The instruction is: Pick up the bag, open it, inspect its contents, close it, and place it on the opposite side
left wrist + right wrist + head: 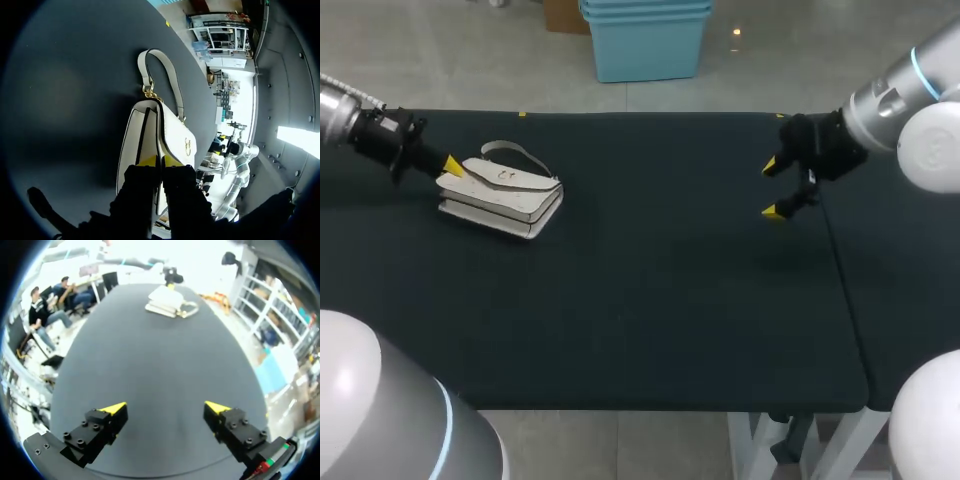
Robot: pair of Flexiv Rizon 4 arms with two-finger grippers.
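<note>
Left claw (pixel 450 168) is at the near end of the bag (pixel 505 195), nearly closed, yellow tips pinching the side edge of the front panel from both sides. The bag lies flat on the tabletop (pixel 670 300), its long axis running straight ahead of the left claw and its handle (pixel 165 65) along the back long side. Left arm is far nearer. Right claw (pixel 772 188) is wide open and holds nothing, with the bag well apart, far ahead of it.

Bag is white smooth leather-like, a stiff boxy slab with dark edge seams. It has a gold clasp (pixel 188 146), gold ring hardware and a short arched strap handle. Tabletop is dark matte cloth.

Judgement: the lift comes next, and a thin edge grip may bend the panel rather than raise the bag.
</note>
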